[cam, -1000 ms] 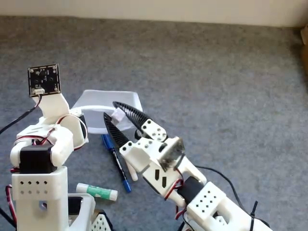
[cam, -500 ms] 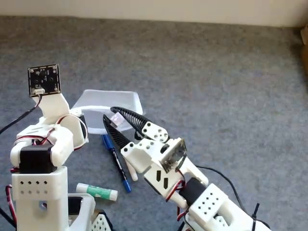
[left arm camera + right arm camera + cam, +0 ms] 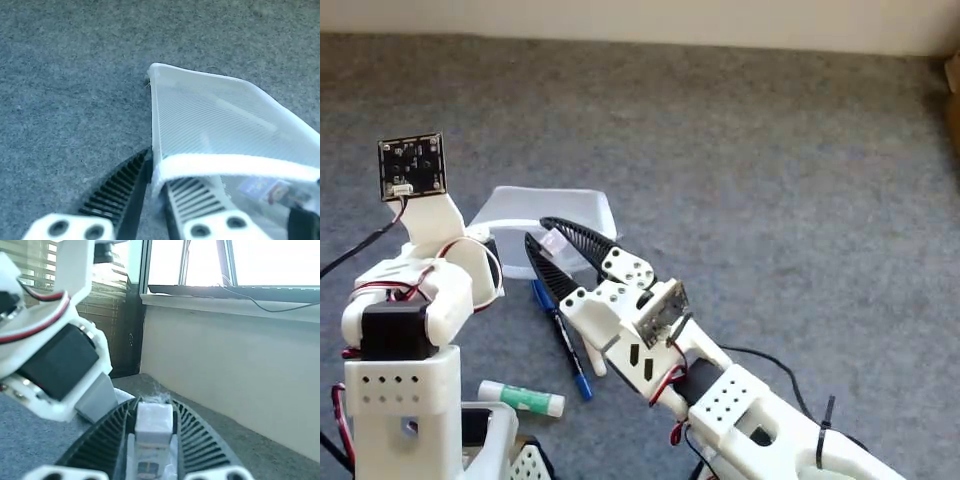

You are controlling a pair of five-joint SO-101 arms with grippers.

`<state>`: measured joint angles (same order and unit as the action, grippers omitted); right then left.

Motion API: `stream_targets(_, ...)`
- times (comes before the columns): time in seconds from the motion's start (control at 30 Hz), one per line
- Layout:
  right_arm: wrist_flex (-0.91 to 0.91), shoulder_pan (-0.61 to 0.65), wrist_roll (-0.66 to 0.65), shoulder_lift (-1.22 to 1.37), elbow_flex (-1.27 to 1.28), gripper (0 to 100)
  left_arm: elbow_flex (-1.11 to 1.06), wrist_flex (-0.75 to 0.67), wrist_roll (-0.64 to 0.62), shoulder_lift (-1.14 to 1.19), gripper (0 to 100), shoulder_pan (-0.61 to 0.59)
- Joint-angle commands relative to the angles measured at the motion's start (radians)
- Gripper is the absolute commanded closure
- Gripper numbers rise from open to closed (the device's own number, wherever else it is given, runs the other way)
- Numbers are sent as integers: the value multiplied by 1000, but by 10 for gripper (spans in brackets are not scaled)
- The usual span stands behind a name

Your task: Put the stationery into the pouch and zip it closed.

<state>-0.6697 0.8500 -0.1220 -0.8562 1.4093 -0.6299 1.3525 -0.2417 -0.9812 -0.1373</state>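
A white mesh pouch (image 3: 560,208) stands open on the grey carpet. My left gripper (image 3: 156,172) is shut on its rim at one end, holding the pouch (image 3: 215,120) up. My right gripper (image 3: 540,235) is shut on a small white eraser (image 3: 557,243) with a printed sleeve and sits at the pouch's mouth. In the right wrist view the eraser (image 3: 153,426) is clamped between the black ribbed fingers (image 3: 197,440), close to the left arm's wrist (image 3: 55,360). Through the mesh the eraser (image 3: 267,188) shows in the left wrist view.
A blue pen (image 3: 561,338) lies on the carpet just in front of the pouch, partly under my right arm. A green and white glue stick (image 3: 521,398) lies near the left arm's base (image 3: 400,400). Open carpet (image 3: 800,190) stretches to the right.
My right gripper has moved left and slightly down with the eraser, closer to the pouch's mouth. The left arm and the pouch have stayed put.
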Motion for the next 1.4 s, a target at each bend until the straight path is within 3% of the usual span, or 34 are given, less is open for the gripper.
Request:
stream_targets(0.0, -28, -15, -12, -4, -5, 931, 10, -20, -8, 1, 994, -15)
stream_targets(0.1, -27, -15, -12, -4, -4, 866, -5, -28, -8, 1, 994, -15)
stream_targets(1.17, -25, -84, -11, -68, 19, 865, -16, -41, -6, 1, 994, -18)
stream_targets(1.23, 45, -85, -9, -151, 19, 865, -16, -43, -6, 1, 994, -22)
stream_targets(1.37, 418, -90, -6, -334, 12, 865, -15, -46, -6, -2, 994, -61)
